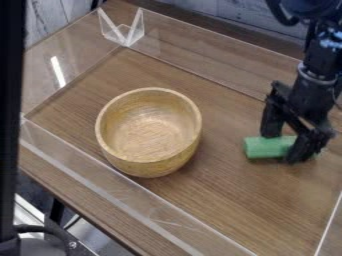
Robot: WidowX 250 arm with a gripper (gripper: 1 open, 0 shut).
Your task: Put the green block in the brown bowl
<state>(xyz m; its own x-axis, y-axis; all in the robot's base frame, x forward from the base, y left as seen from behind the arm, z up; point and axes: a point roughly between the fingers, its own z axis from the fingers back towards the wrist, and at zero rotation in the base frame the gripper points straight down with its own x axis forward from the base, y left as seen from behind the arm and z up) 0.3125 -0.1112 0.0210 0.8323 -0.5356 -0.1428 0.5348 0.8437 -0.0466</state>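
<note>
Claw (293, 141) of mine hangs low at the right side of the scene, pointing straight down, its two dark fingers closed around the green block, gripping it. The near finger (311, 147) stands at the right end of the green block (266, 148), and the far finger is at the block's back edge; both fingers touch the block. The green block lies flat on the wooden surface (201, 200), and only its left part shows, the rest being hidden behind my fingers. The brown bowl (148, 130) sits upright to the left of the block, well apart from it, with nothing inside that I can see; its grain shows on the inner wall. A clear wall (80, 185) rings the surface, and a small clear bracket (122, 28) stands at the far left corner. A dark upright bar (11, 120) crosses the left edge of the view, blurred
</note>
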